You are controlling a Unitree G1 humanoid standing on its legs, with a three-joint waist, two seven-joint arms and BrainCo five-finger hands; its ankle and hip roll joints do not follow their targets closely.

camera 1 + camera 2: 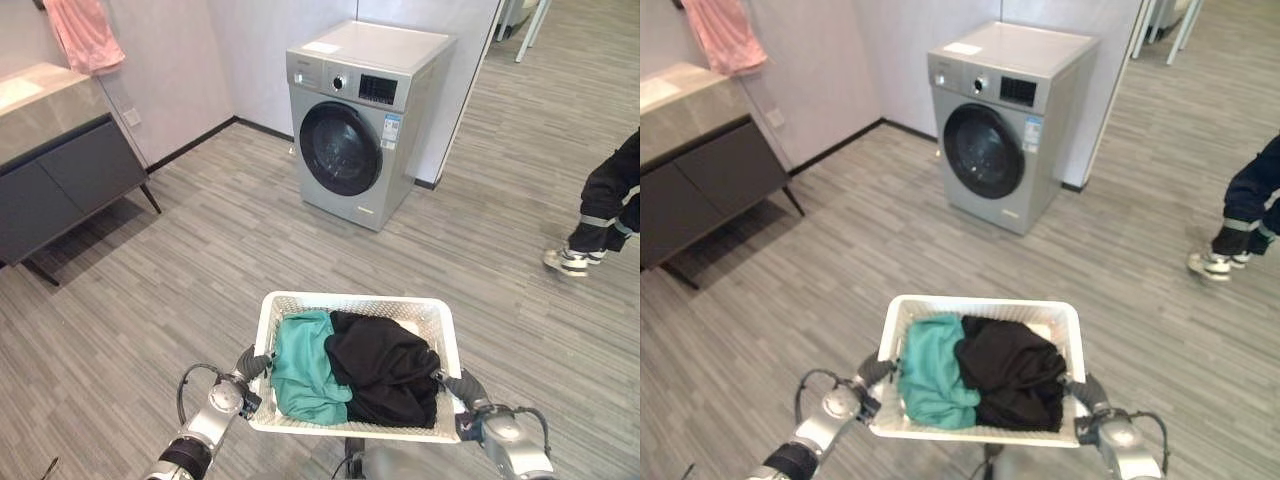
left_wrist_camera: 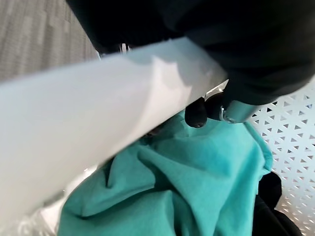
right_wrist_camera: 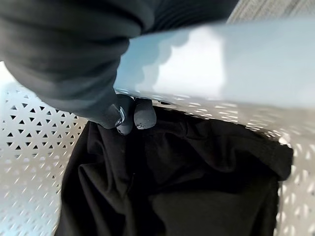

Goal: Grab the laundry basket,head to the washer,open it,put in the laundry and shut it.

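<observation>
I carry a white perforated laundry basket (image 1: 352, 303) in front of me, holding a teal garment (image 1: 303, 368) on its left and a black garment (image 1: 385, 368) on its right. My left hand (image 1: 252, 364) grips the basket's left rim, and its dark fingertips (image 2: 198, 115) curl over the rim above the teal cloth. My right hand (image 1: 458, 384) grips the right rim, with fingertips (image 3: 132, 116) hooked over the edge above the black cloth. The silver washer (image 1: 360, 120) stands ahead against the wall, its round dark door (image 1: 340, 148) closed.
A dark cabinet (image 1: 60, 180) with a light countertop stands at the left, a pink towel (image 1: 84, 32) hanging above it. A person's leg and shoe (image 1: 596, 215) are at the right. Grey wood floor (image 1: 230, 250) lies between me and the washer.
</observation>
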